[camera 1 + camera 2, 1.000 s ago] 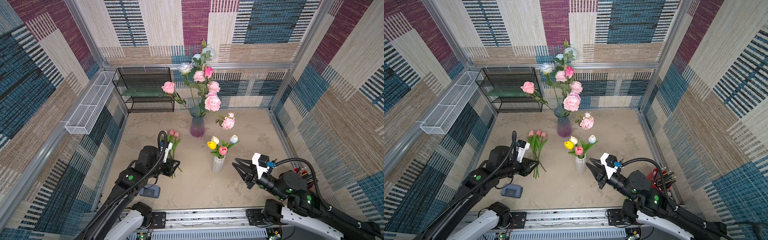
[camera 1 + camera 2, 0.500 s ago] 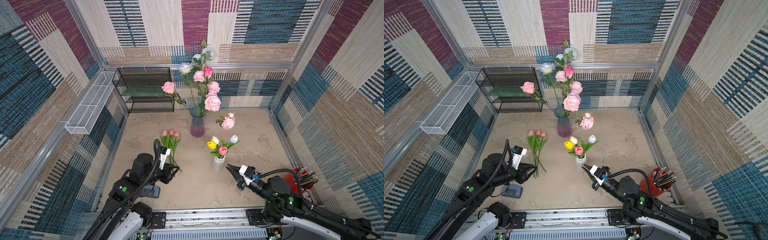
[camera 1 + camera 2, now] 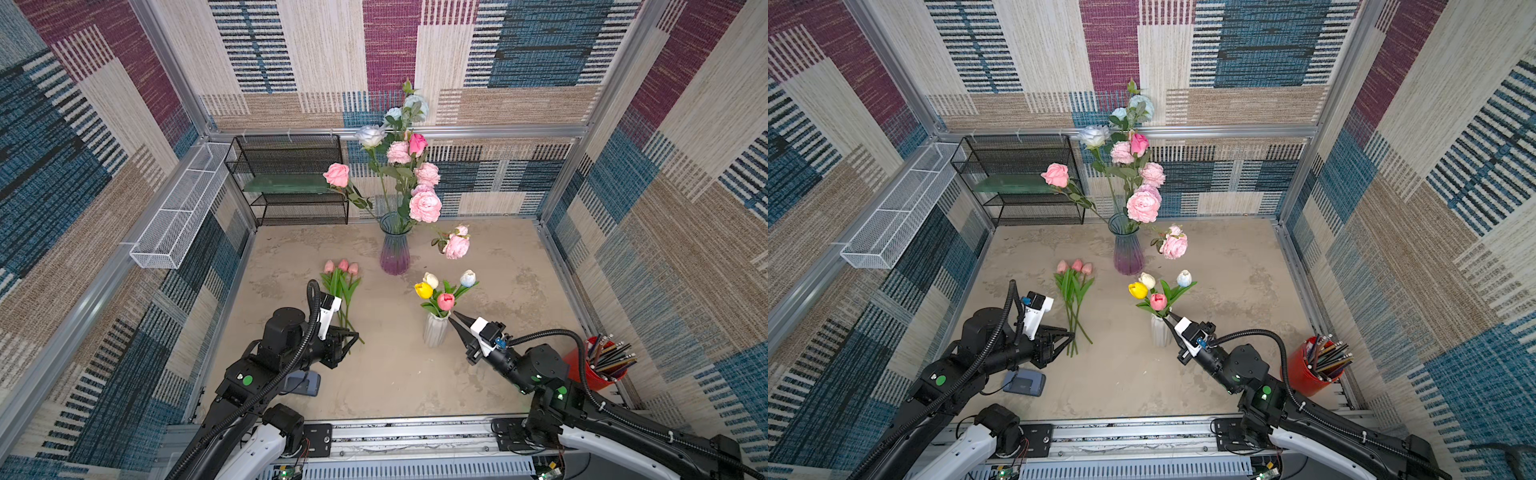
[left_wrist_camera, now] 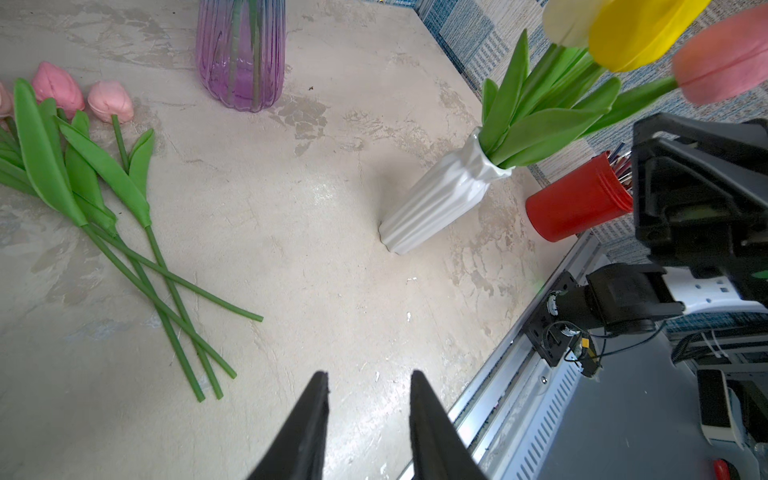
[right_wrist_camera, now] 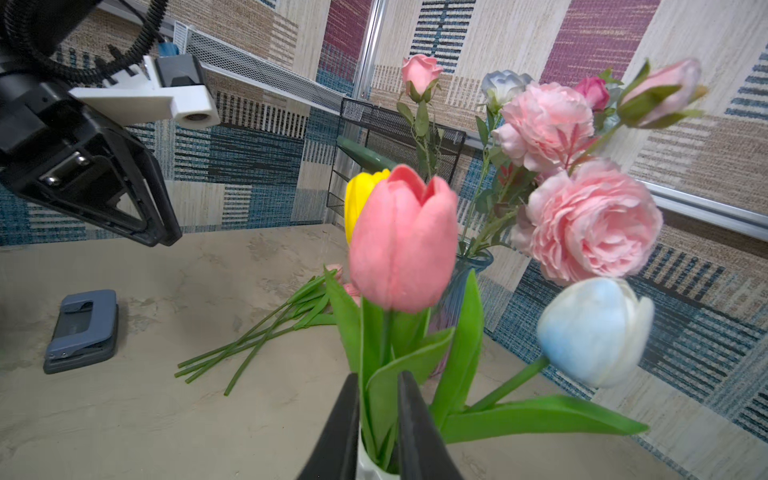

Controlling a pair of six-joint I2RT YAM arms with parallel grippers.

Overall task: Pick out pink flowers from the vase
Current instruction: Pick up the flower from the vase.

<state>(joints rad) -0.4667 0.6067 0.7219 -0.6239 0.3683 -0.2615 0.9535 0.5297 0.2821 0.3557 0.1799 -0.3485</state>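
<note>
White vase point(image 3: 434, 332), ribbed, stands right at the R gripper point(image 5: 378, 376) tips. It holds 4 tulips: pink tulip point(image 5: 401, 241) straight ahead of and above the fingertips, yellow tulip point(image 5: 357, 199) just behind that, white tulip point(image 3: 431, 279) further out, pale blue tulip point(image 5: 594, 332) leaning off to the gripper's R. R gripper jaws are narrow, one each side of the pink tulip's stem and leaves just above the vase mouth; can't tell if they actually pinch. Pink tulip is a smooth closed coral-pink bud, upright, w/ green stem and broad green leaves. Well beyond the R gripper is the glass vase point(image 3: 395, 249), blue-grey at the top fading to purple at the base, w/ tall pink roses & peonies point(image 3: 424, 206), ruffled, pale to deep pink, one drooping low; white/pale blue roses point(image 3: 369, 135) sit at the top. L gripper point(image 4: 368, 374) is part open, nothing betw. the jaws, over the table point(image 3: 395, 374). The 3 loose pink tulips point(image 4: 56, 85) lie flat w/ stems crossed, cut ends close by the L fingertips but apart from them, blooms further out. Red cup point(image 3: 1304, 370) w/ pencils stands well behind the R gripper, beside that arm. Grey-blue hole punch point(image 5: 81, 328) lies behind the L gripper, under its arm.
</note>
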